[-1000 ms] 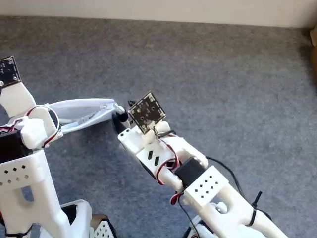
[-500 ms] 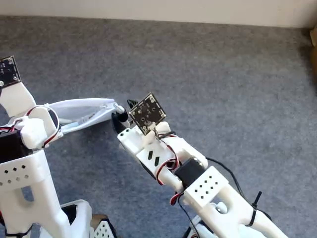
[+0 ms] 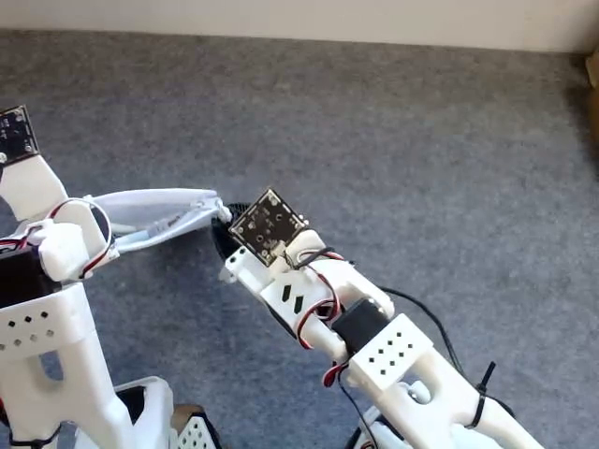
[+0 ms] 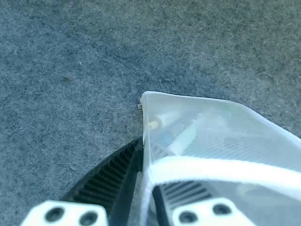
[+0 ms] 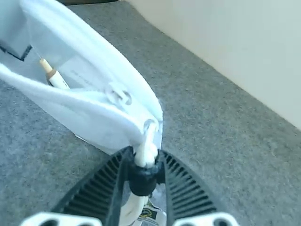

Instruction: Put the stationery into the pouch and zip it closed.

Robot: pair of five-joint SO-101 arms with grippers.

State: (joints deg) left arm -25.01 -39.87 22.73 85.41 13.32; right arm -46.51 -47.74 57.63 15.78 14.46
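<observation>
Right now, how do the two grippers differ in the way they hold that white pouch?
The left gripper pinches the pouch itself, by its white edge. The right gripper pinches only the small zipper pull. The two also sit at opposite ends of the pouch, the left gripper at one end and the right gripper at the zipper's end. What they share: both are black, ribbed and shut, and both hold onto the same pouch.
</observation>
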